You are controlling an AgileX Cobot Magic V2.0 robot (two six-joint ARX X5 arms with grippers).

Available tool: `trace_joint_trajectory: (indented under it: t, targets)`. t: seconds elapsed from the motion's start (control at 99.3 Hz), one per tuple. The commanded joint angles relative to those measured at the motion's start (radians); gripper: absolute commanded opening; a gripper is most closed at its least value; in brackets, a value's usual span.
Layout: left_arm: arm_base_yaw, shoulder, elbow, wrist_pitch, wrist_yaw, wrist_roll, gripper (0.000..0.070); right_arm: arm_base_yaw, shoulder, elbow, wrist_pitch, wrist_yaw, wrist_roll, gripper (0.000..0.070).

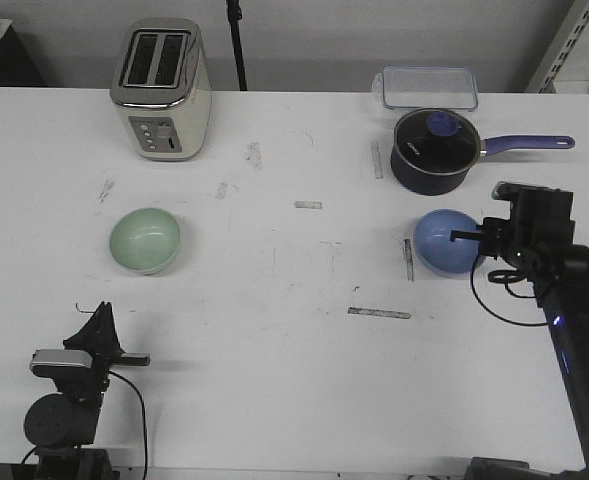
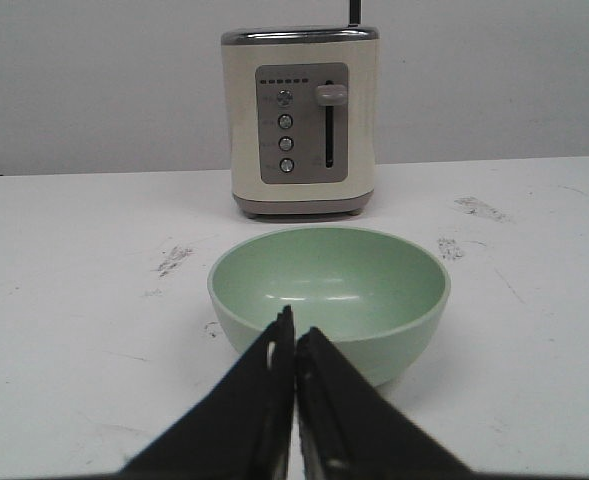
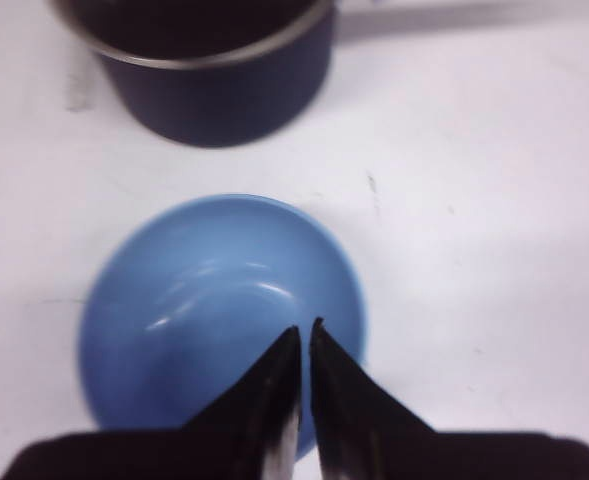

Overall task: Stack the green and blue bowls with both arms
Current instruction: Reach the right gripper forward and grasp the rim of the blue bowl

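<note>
The pale green bowl (image 1: pixel 145 240) sits upright on the white table at the left; in the left wrist view it (image 2: pixel 329 290) lies just ahead of the fingers. My left gripper (image 1: pixel 99 318) (image 2: pixel 294 328) is shut and empty, a short way nearer the front edge than the bowl. The light blue bowl (image 1: pixel 444 242) (image 3: pixel 209 320) sits upright at the right. My right gripper (image 1: pixel 458 237) (image 3: pixel 304 328) is shut, with its tips over the blue bowl's right part. It grips nothing that I can see.
A cream toaster (image 1: pixel 161 88) (image 2: pixel 300 120) stands at the back left behind the green bowl. A dark navy saucepan (image 1: pixel 432 150) (image 3: pixel 214 70) with a purple handle sits close behind the blue bowl. A clear plastic box (image 1: pixel 428 87) is behind the pan.
</note>
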Motion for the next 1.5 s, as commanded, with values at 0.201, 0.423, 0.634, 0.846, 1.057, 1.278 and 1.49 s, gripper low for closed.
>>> trace_joint_trajectory:
  t: [0.201,0.423,0.634,0.846,1.057,1.278,1.49]
  targets:
    - [0.001,-0.002,-0.022,0.013,-0.002,0.001,0.0001,-0.093,0.134,0.111,-0.037,-0.193,0.014,0.0345]
    - [0.001,-0.002,-0.022,0.013,-0.002,0.001,0.0002,-0.144,0.183,0.111,-0.056,-0.234,-0.060,0.0463]
    - [0.001,-0.002,-0.022,0.013,-0.002,0.001,0.0002,-0.159,0.233,0.110,-0.061,-0.237,-0.074,0.0544]
    - [0.001,-0.002,-0.022,0.013,-0.002,0.001,0.0002,-0.159,0.306,0.110,-0.060,-0.243,-0.093,0.0541]
    - [0.001,-0.002,-0.022,0.013,-0.002,0.001,0.0002,-0.159,0.381,0.109,-0.046,-0.300,-0.122,0.0412]
    - [0.001,-0.002,-0.022,0.014,-0.002,0.001,0.0002,-0.159,0.402,0.108,-0.043,-0.307,-0.123,0.0266]
    - [0.001,-0.002,-0.022,0.013,-0.002,0.001,0.0001,-0.159,0.406,0.107,-0.043,-0.307,-0.122,0.0175]
